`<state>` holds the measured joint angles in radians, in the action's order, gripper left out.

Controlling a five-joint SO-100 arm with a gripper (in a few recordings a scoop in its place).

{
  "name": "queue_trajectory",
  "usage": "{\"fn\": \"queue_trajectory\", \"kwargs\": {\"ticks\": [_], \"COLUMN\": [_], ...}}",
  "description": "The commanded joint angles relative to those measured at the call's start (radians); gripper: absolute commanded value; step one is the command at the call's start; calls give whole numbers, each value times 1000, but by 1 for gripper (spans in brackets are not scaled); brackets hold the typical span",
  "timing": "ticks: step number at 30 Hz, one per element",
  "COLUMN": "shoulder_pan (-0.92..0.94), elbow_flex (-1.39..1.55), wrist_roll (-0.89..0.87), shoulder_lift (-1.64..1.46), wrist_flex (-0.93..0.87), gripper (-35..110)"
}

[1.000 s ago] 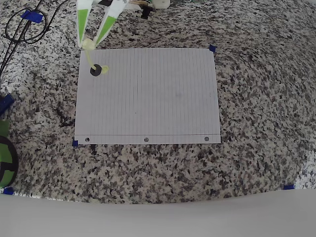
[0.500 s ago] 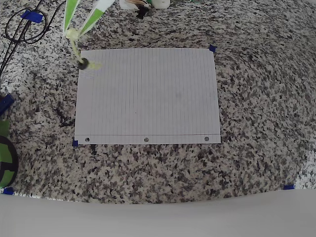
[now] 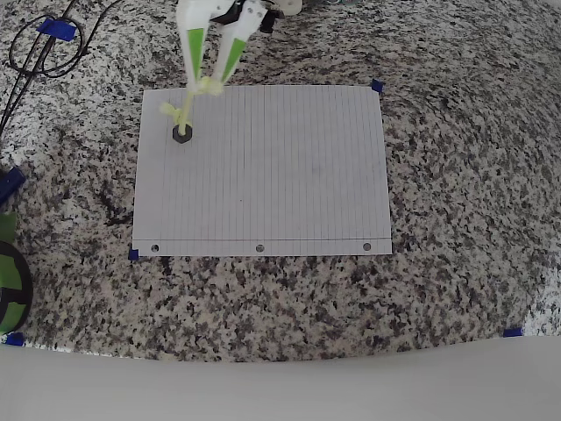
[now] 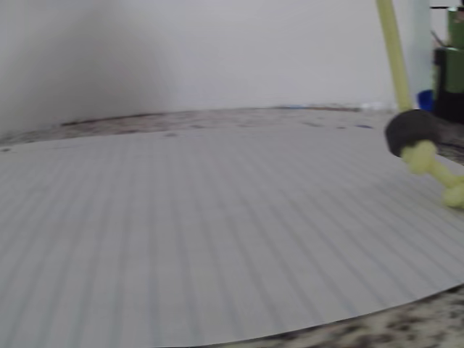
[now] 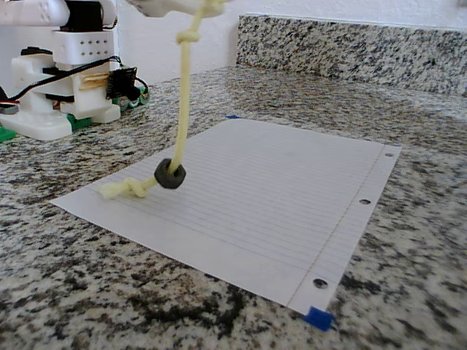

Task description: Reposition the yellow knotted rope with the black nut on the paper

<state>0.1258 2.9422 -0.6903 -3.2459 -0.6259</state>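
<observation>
Here, end effector (image 3: 210,81) clamped on the yellow knotted rope (image 3: 186,110).
Rope hangs below it; the black nut (image 3: 181,134) rests on the paper (image 3: 280,175), upper left in overhead view.

A kitchen-like spot: a speckled granite countertop (image 5: 408,219) runs into a matching granite backsplash (image 5: 350,45) below a plain white wall (image 5: 182,44), with blue tape markers (image 5: 319,318) stuck on the countertop.
</observation>
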Motion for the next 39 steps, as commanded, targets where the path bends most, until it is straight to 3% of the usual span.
{"fn": "queue_trajectory", "kwargs": {"ticks": [1,9,28,30,33,39], "shoulder_pan": [-72,-255,-402,-403,-403,-413], "elbow_flex": [0,32,137,137,138,138], "wrist_roll": [-9,-77,-130,-130,-121,-115], "shoulder_lift": [-14,-6,9,9,6,2], "wrist_flex": [-21,-51,-67,-71,-74,-77], "gripper": [0,0,0,14,51,54]}}
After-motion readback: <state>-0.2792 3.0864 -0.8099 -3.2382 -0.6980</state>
